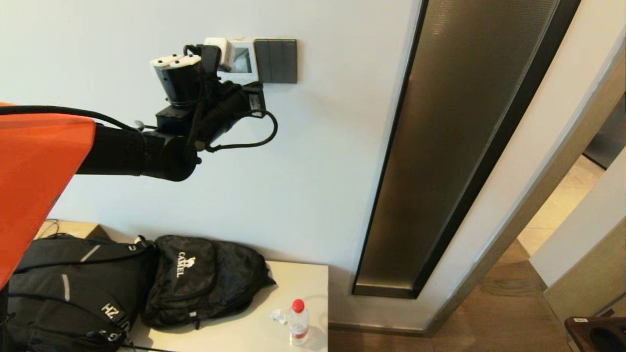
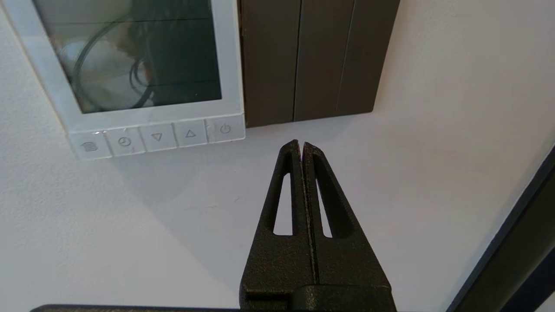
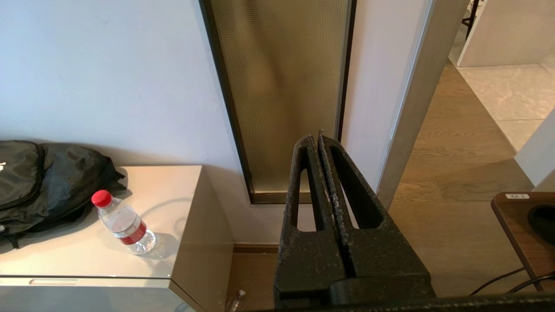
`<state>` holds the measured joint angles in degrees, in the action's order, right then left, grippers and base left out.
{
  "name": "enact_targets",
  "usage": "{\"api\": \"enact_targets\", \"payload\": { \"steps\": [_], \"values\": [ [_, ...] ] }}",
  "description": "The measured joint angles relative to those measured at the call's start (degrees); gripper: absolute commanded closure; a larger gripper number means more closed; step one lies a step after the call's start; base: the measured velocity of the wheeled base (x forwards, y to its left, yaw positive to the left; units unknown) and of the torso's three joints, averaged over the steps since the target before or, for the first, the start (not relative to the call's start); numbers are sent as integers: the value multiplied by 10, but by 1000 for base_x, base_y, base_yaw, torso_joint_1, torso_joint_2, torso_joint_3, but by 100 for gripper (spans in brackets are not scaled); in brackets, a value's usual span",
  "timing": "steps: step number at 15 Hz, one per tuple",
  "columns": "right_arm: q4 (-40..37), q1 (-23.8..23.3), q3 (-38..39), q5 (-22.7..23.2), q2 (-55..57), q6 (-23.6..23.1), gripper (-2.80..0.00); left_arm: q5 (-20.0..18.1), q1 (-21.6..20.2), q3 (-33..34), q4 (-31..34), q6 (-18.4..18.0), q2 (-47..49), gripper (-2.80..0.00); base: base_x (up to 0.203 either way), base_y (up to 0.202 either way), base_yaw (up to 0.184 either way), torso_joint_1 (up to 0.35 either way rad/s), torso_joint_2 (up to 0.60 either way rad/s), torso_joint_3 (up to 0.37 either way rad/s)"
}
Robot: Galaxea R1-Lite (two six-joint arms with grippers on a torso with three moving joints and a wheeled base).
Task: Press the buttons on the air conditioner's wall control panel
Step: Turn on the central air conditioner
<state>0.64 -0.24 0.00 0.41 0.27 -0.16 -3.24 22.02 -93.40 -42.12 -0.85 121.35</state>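
Only the left wrist view shows left gripper [image 2: 302, 145] fingers clenched below the buttons [image 2: 157, 137].

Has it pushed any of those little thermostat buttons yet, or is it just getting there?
Getting there. The left gripper, jaws shut, is raised near the air conditioner's wall control panel, its tip off the buttons. The screen is dark; no press shows. The right gripper idles.

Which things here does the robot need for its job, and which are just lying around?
For the job:
- thermostat
- buttons
- left gripper, shut, just below the switches

Just lying around:
- dark switches
- backpacks
- water bottle
- right gripper, shut, parked
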Motion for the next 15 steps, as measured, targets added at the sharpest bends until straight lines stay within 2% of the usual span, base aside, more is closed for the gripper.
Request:
{"api": "enact_targets", "payload": {
  "steps": [15],
  "values": [
    [0,0,0,0,0,0,0,1,-33,-108,27,-2,69,0,0,0,0,0,0,0]
  ]
}}
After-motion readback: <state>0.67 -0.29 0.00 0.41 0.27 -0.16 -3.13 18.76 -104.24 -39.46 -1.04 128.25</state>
